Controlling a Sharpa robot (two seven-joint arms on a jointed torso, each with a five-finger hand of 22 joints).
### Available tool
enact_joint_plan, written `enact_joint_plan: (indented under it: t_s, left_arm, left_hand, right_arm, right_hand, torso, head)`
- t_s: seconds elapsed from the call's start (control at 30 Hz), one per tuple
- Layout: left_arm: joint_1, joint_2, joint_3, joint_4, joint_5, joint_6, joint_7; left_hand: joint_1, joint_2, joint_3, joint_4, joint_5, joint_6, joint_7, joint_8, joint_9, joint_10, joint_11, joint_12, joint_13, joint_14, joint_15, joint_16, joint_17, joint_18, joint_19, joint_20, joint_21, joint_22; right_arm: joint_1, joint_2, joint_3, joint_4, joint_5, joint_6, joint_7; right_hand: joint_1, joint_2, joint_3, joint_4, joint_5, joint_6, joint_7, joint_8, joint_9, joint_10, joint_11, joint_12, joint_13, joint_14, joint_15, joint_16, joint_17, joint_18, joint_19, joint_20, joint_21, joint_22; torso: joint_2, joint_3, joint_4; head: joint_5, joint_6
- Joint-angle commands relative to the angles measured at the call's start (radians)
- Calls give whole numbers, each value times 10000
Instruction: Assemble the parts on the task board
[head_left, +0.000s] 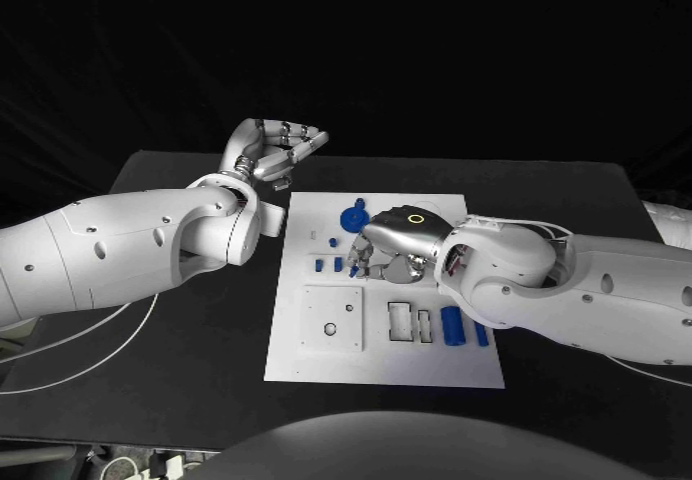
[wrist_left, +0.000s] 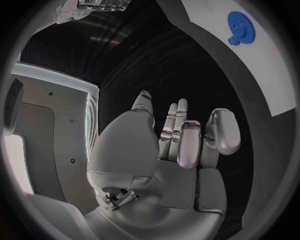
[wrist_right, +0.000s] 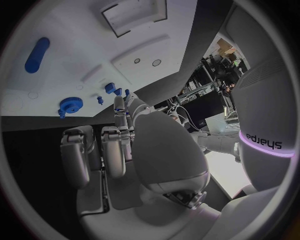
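The right robot hand (head_left: 387, 250) hovers over the task board (head_left: 433, 372) beside the blue gear (head_left: 353, 216), holding a small blue peg in its fingertips, while the left robot hand (head_left: 274, 148) waits beyond the board, loosely curled and holding nothing.

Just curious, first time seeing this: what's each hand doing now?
Left hand loosely curled, off the task board. Right hand over the board's small blue parts, holding one. Nothing in the way.

Upside-down "sharpa" on white arm (wrist_right: 265, 142)
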Motion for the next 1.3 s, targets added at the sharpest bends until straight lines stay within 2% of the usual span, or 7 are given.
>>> enact_joint_plan:
  t_s: [0.03,0.37,0.6,0.67,0.83,0.9,1.3]
  left_arm:
    - [-3,-6,7,44,-190,174,81]
    - [-2,-70,8,105,-217,167,107]
    - [-2,-113,9,135,-224,160,125]
    - [-2,-114,9,138,-234,156,123]
    - [-1,-118,9,169,-255,153,122]
    - [-1,-128,9,178,-261,149,122]
    - [0,-155,10,181,-273,143,120]
  left_hand:
    - [-1,97,60,1,52,-21,-3,-58,-17,-2,1,-58,-17,29,-9,-56,109,81,13,-34,-57,1488]
    - [17,114,62,0,54,-36,1,-68,-21,-12,5,-65,-18,27,-7,-61,103,79,18,-33,-58,1489]
    - [28,125,63,0,57,-45,4,-74,-23,-20,7,-70,-19,18,-5,-77,82,83,7,-33,-79,1482]
    - [28,125,63,0,57,-45,4,-74,-23,-20,7,-70,-19,18,-5,-77,82,83,7,-33,-79,1482]
    - [28,125,63,0,57,-45,4,-74,-23,-20,7,-70,-19,18,-5,-77,82,83,7,-33,-79,1482]
    - [28,125,63,0,57,-45,4,-74,-23,-20,7,-70,-19,18,-5,-77,82,83,7,-33,-79,1482]
    - [51,148,65,-1,61,-57,9,-82,-27,-33,11,-78,-21,5,-2,-100,50,89,-8,-32,-109,1472]
  right_arm:
    - [-58,56,2,-7,-297,565,184]
    - [-282,184,2,-90,-297,1028,233]
    - [-443,297,1,-202,-236,1012,211]
    - [-463,344,1,-240,-213,1052,201]
    - [-537,446,1,-302,-181,1123,204]
    - [-554,482,1,-332,-180,1142,212]
    - [-629,605,0,-437,-250,1320,181]
  right_hand:
    - [5,-80,24,11,23,23,15,-2,91,-48,51,-36,-10,1042,65,41,2630,-141,1068,51,45,2631]
    - [1,-102,29,5,22,8,21,-19,87,-74,57,-39,-11,1042,71,41,2630,-141,1068,59,45,2631]
    - [-6,-107,36,7,24,-5,28,-32,84,-93,63,-39,-11,1042,74,41,2630,-141,1068,64,45,2631]
    - [-8,-105,39,9,26,-6,30,-34,83,-93,66,-37,-10,1042,76,41,2630,-141,1068,65,45,2631]
    - [-8,-105,39,9,26,-6,30,-34,83,-93,66,-37,-10,1042,76,41,2630,-141,1068,65,45,2631]
    - [-8,-105,39,9,26,-6,30,-34,83,-93,66,-37,-10,1042,76,41,2630,-141,1068,65,45,2631]
    - [-22,-101,48,17,21,-15,45,-46,81,-101,79,-33,-8,1042,86,41,2630,-141,1068,72,45,2631]
  torso:
    - [25,1,-3]
    - [23,3,-7]
    - [9,8,-15]
    - [9,5,-26]
    - [17,2,15]
    - [14,8,-2]
    - [7,5,-7]
  head:
    - [-1,2]
    - [-72,2]
    - [-119,2]
    - [-117,2]
    - [-152,2]
    - [-135,2]
    - [-176,2]
